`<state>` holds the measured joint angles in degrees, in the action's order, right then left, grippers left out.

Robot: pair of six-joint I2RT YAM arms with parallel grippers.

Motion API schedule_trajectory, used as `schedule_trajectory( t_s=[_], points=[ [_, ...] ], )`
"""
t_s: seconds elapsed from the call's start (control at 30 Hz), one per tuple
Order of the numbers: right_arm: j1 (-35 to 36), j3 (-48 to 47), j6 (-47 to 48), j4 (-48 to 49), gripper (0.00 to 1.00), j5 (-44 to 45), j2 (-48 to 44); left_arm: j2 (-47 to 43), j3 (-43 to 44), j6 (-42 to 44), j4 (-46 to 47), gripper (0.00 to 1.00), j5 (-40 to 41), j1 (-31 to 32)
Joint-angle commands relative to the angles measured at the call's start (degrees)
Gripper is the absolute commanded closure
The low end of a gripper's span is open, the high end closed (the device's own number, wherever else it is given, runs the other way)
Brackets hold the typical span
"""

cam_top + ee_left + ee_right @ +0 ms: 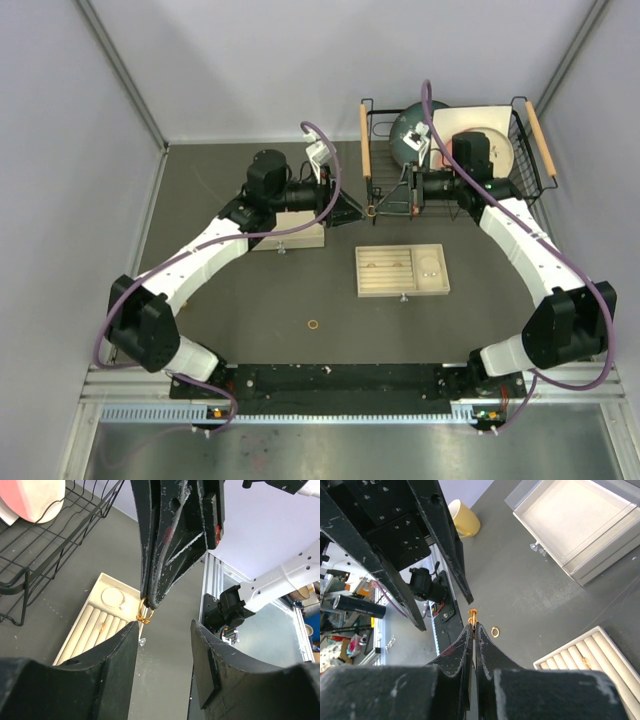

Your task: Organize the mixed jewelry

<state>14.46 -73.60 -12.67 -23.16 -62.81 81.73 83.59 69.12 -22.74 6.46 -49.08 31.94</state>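
My right gripper is shut on a small gold ring and holds it in the air left of the wire basket. In the left wrist view the ring hangs from the right gripper's tips. My left gripper is open and empty, facing the right gripper with its tips close to the ring. Another gold ring lies loose on the mat, also seen in the right wrist view. The beige slotted tray holds two small gold rings and a pair of small silvery earrings.
A beige open drawer box sits under the left arm. A yellow cup stands beyond it. The black wire basket at the back right holds a white plate and a dark bowl.
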Motion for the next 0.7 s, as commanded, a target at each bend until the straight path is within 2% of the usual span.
schedule_trajectory(
  t_s=[0.0,0.43,0.53,0.67],
  points=[
    [-0.13,-2.25,-1.48,3.21,1.00,-2.06,-1.93,0.78,0.57,-1.78,4.00,0.49,-0.85,-0.30],
    [0.04,-1.72,-3.24,5.05,1.00,-2.23,-2.11,1.75,1.19,-2.22,3.82,0.48,0.04,-0.30],
    [0.04,-1.54,-3.68,5.49,1.00,-2.15,-2.02,2.19,1.63,-2.83,3.82,0.49,-0.14,-0.22],
    [0.22,-1.37,-3.77,5.67,1.00,-2.06,-2.11,2.71,1.98,-3.62,4.18,0.57,-0.49,-0.30]
  ],
)
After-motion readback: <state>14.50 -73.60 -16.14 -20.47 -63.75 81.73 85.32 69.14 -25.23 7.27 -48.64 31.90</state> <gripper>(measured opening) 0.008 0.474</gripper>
